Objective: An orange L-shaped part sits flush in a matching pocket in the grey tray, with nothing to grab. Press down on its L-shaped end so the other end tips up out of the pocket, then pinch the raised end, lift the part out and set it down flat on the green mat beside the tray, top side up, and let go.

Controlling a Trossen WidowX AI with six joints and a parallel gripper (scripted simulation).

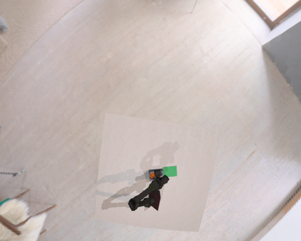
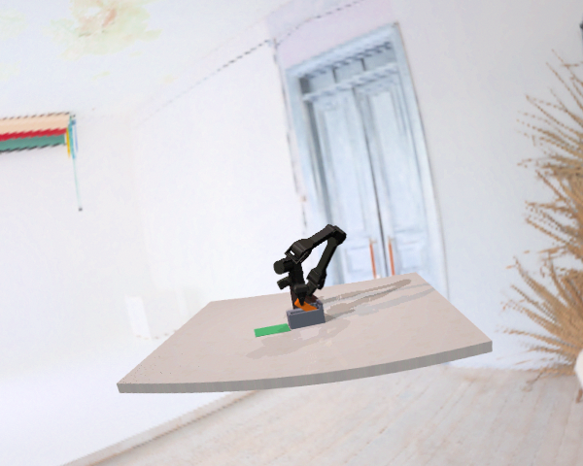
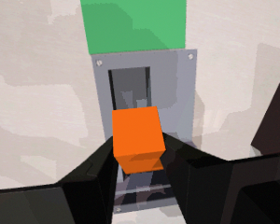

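The orange L-shaped part [image 1: 152, 175] [image 2: 309, 307] [image 3: 137, 133] is tilted above the grey tray [image 2: 307, 319] [image 3: 175, 89], its raised end toward the mat side. My gripper [image 2: 301, 302] [image 3: 136, 138] is shut on that raised end, with one finger on each side. The mat-side stretch of the pocket shows empty in the wrist view. The part's lower end is hidden there, and I cannot tell whether it is clear of the pocket. The green mat [image 1: 170, 171] [image 2: 270, 330] [image 3: 135, 23] lies flat against the tray's short end.
The dark reddish base plate [image 1: 155, 199] [image 3: 275, 123] of the arm stands beside the tray. Small screws sit at the tray's corners. The table [image 1: 130, 140] [image 2: 206, 361] extends around the tray and mat, with the arm's shadows across it.
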